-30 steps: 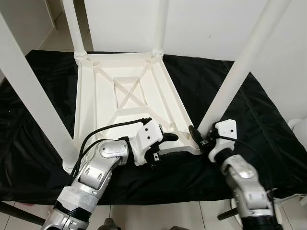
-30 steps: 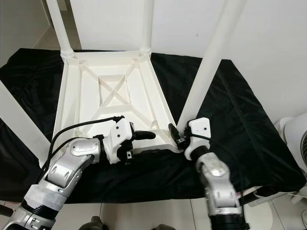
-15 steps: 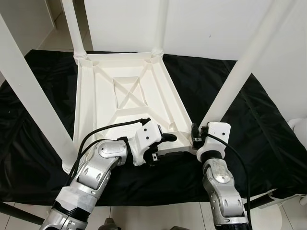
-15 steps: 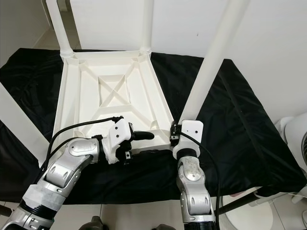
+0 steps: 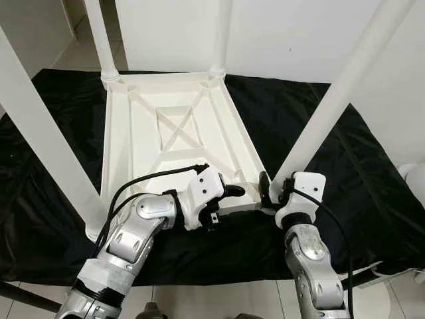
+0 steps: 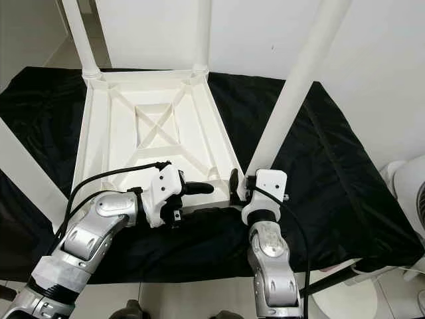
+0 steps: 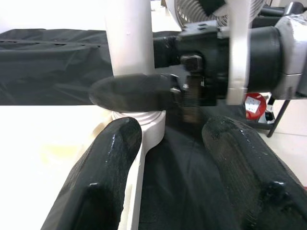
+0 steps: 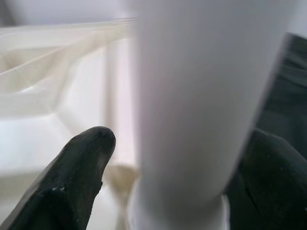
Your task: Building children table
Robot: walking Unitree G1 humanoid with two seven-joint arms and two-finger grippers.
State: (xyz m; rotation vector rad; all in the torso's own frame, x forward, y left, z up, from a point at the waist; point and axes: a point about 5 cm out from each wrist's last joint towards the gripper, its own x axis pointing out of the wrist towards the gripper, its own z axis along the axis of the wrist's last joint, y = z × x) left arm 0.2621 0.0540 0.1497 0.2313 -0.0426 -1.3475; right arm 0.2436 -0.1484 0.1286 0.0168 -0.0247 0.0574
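A white plastic children's table (image 5: 133, 133) lies upside down on a black cloth (image 5: 299, 113), with its legs standing up. My right gripper (image 5: 272, 193) is at the base of the front right leg (image 5: 332, 106). It is open, and its fingers (image 8: 81, 182) straddle the leg (image 8: 192, 96) with a small gap showing on one side. My left gripper (image 5: 229, 193) lies over the table's front rim, a little to the left of that leg. It is open too, with the rim and the cloth between its fingers (image 7: 110, 177).
The front left leg (image 5: 40, 133) rises close to my left arm. Two back legs (image 5: 99, 33) (image 5: 222, 33) stand against a white wall. A white fan (image 6: 405, 193) is on the tiled floor at the right, past the cloth's edge.
My right arm has swung in from the right to below the leg, and its fingers have come around the leg's base. The left gripper has stayed put.
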